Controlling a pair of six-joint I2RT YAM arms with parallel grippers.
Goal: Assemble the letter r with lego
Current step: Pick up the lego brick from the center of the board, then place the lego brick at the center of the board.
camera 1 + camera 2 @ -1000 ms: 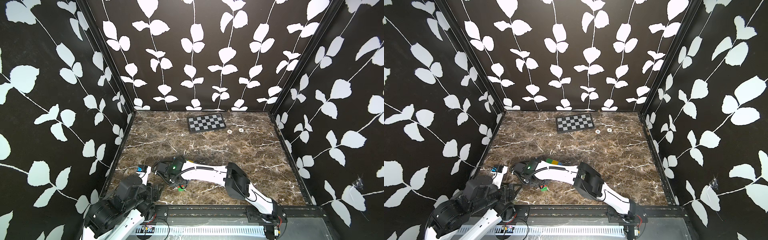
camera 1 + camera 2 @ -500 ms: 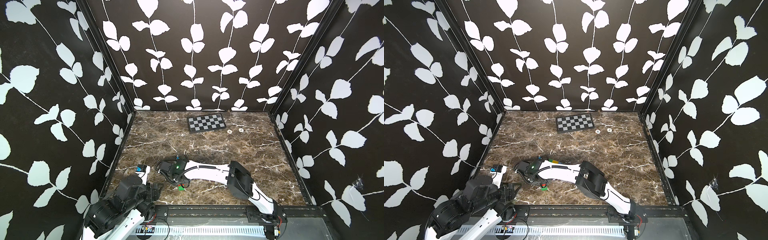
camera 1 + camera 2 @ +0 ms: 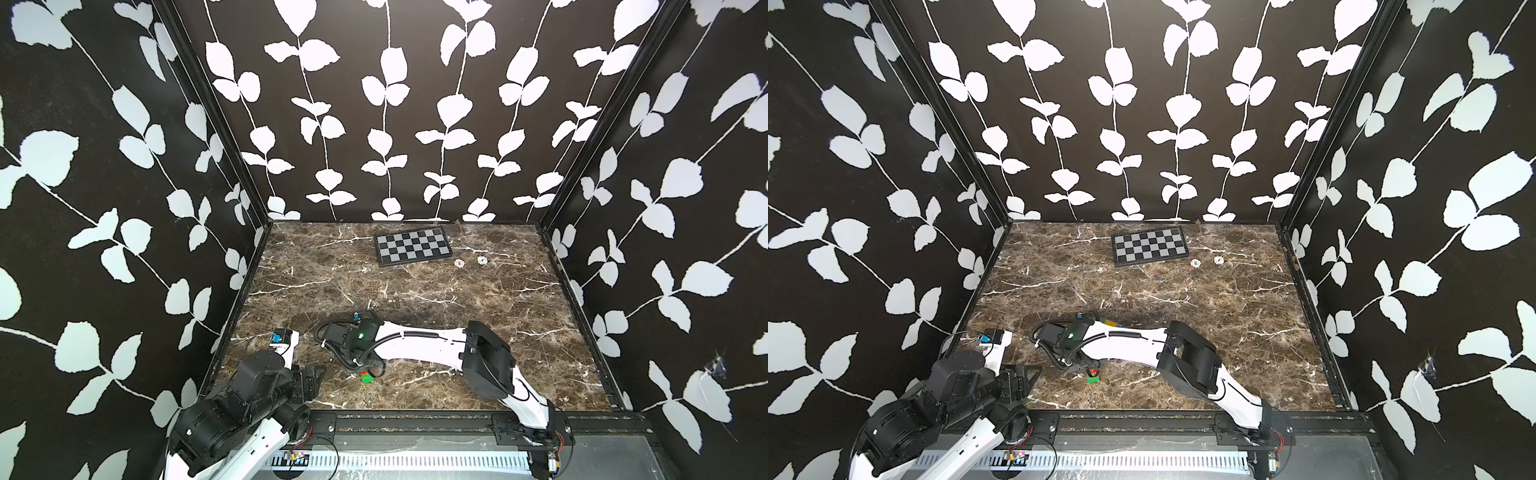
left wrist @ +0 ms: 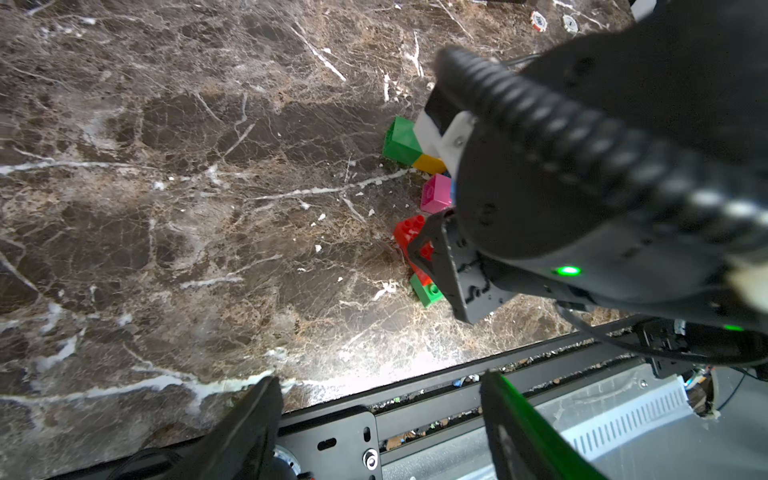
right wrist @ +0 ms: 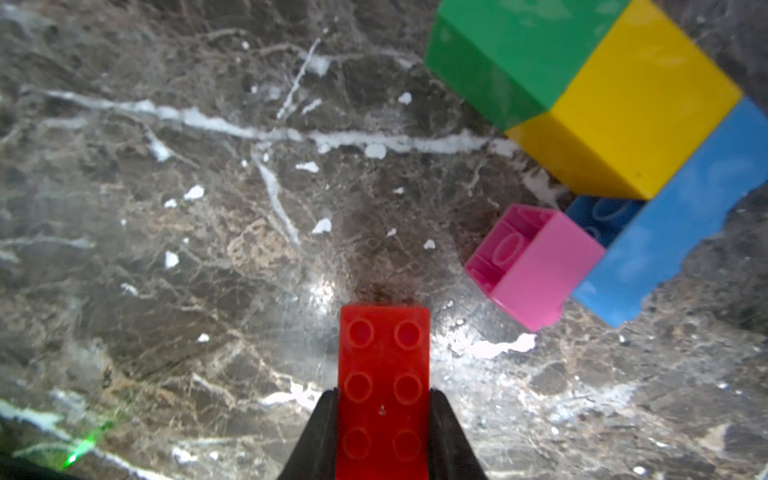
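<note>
My right gripper [image 5: 382, 392] is shut on the long red lego brick [image 5: 384, 386], studs facing the camera. In the left wrist view the red brick [image 4: 409, 232] is tilted, and a green brick [image 4: 428, 293] touches its lower end on the marble. That green brick [image 3: 367, 378] shows under the right wrist in both top views. Beside them lies a cluster of green [image 5: 511, 54], yellow [image 5: 631, 112] and blue [image 5: 673, 224] bricks, with a pink brick [image 5: 540, 270] against the blue one. My left gripper [image 4: 378, 382] is open and empty over the table's front edge, left of the bricks.
A checkerboard [image 3: 412, 247] lies at the back of the marble table, with two small round discs [image 3: 459, 262] next to it. A black metal rail [image 3: 415, 417] runs along the front edge. Leaf-patterned walls close in three sides.
The right wrist has shifted slightly to the right with the red brick in its grip. The left arm has stayed where it was.
</note>
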